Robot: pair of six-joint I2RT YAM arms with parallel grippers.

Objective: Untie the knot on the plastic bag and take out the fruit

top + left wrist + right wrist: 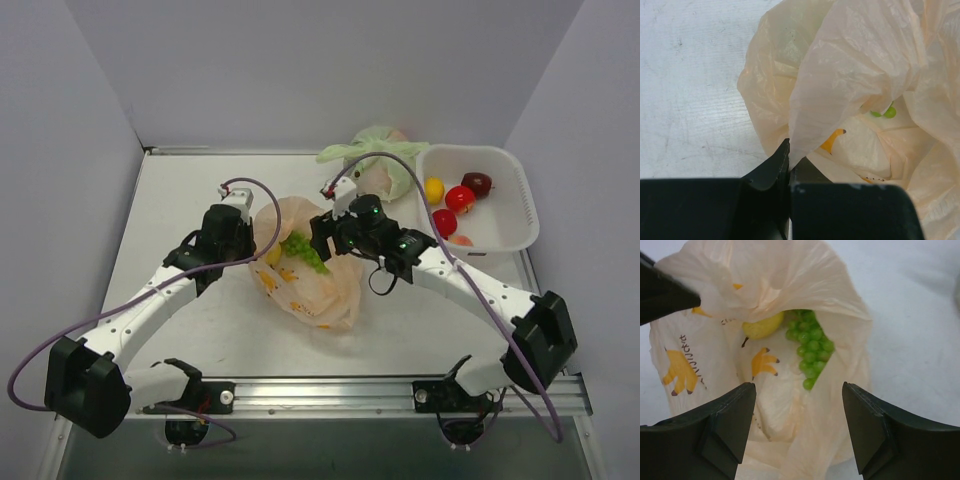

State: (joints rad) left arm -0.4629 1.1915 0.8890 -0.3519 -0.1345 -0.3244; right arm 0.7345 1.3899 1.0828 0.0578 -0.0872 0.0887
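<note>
The peach-orange plastic bag lies in the middle of the table with its mouth open; no knot shows. Inside it are fruit: a green grape bunch and a yellow-green round one. My left gripper is shut on the bag's film at the mouth's left edge and holds it up. My right gripper hovers over the mouth, open, with nothing between its fingers. From above, the grapes lie between the left gripper and the right gripper.
A white basket at the back right holds a yellow fruit, a red one and a dark red one. A knotted pale green bag sits just left of the basket, behind my right gripper.
</note>
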